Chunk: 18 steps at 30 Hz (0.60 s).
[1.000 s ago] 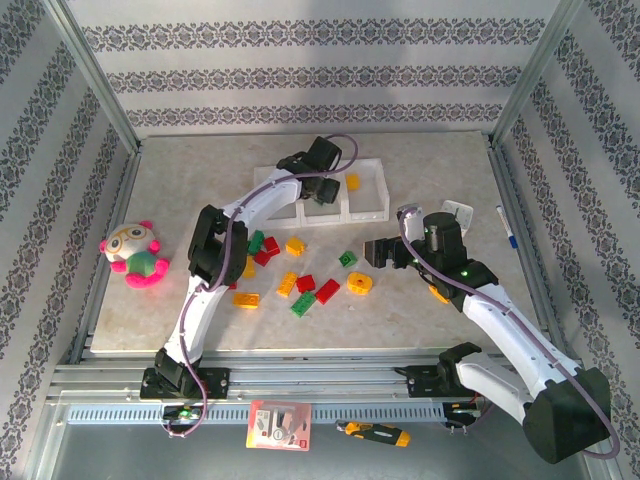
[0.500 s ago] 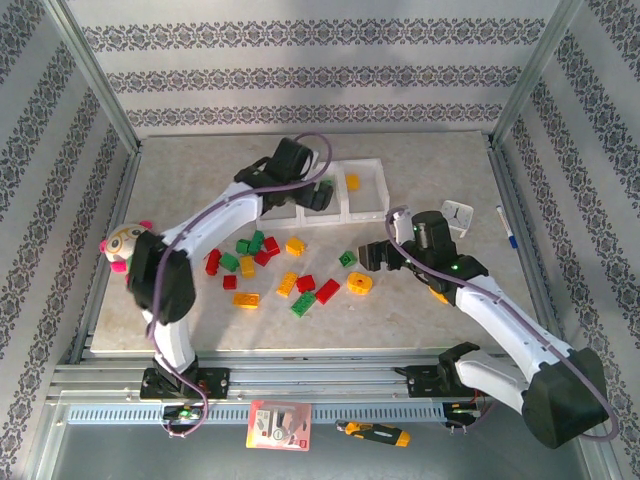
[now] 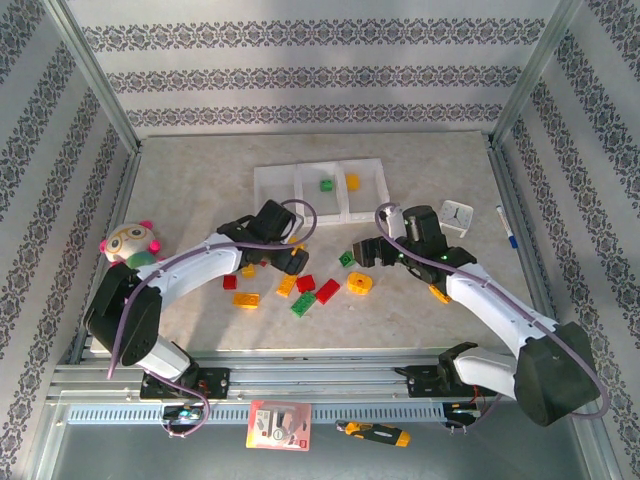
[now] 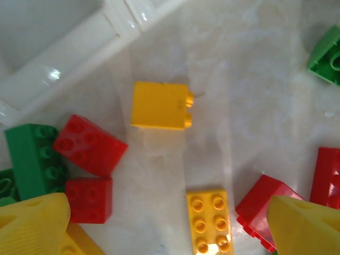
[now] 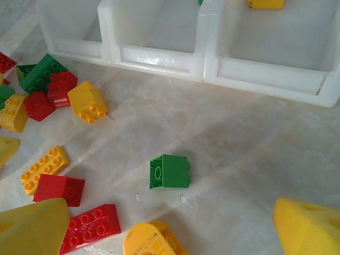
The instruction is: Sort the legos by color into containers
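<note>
Jaws gape wide and empty on the left arm point(image 3: 190, 265) and right arm point(image 3: 485, 300), above legos point(image 3: 303, 285) strewn mid-way across the counter point(image 3: 180, 190). One green brick point(image 3: 326, 184) and one yellow brick point(image 3: 352, 182) lie in the containers point(image 3: 276, 188) near the far edge.

From above, the left arm point(image 3: 200, 262) covers part of the bricks point(image 3: 305, 283) near the table's middle, and the plush toy point(image 3: 128, 243) by the left edge sits half behind it. An orange thing point(image 3: 438, 293) pokes out from under the right arm point(image 3: 490, 305); I can't make out what it is. The clock point(image 3: 457, 214) face is too small to read.

In the left wrist view, a green brick point(image 4: 326, 50) and a red brick point(image 4: 329, 175) are cut by the right edge, and a yellow finger point(image 4: 305, 226) hides part of a second red brick point(image 4: 257, 204).

In the right wrist view, the top edge cuts a yellow brick point(image 5: 265, 3) in the right bin point(image 5: 271, 74).
</note>
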### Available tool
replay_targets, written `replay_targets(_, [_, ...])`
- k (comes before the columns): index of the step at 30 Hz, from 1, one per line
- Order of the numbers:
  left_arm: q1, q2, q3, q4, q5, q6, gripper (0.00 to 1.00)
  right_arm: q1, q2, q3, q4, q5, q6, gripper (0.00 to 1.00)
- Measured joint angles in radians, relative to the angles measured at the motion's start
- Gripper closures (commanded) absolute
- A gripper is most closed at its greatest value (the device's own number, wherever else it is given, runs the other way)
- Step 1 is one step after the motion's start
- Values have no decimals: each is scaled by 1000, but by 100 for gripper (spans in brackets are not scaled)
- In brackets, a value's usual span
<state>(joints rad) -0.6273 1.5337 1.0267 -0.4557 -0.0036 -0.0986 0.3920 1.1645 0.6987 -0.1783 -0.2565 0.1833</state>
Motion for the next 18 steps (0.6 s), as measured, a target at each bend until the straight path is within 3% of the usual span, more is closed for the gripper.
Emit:
replay_targets(5, [-76, 51, 16, 11, 30, -53, 7, 10, 10, 8, 5, 0, 0, 2])
replay_targets(11, [-126, 166, 23, 31, 64, -62, 23, 17, 5, 8, 7, 1, 3, 2])
replay_targets(18, [-126, 188, 5, 38, 82, 8, 37, 17, -24, 3, 7, 5, 3, 2])
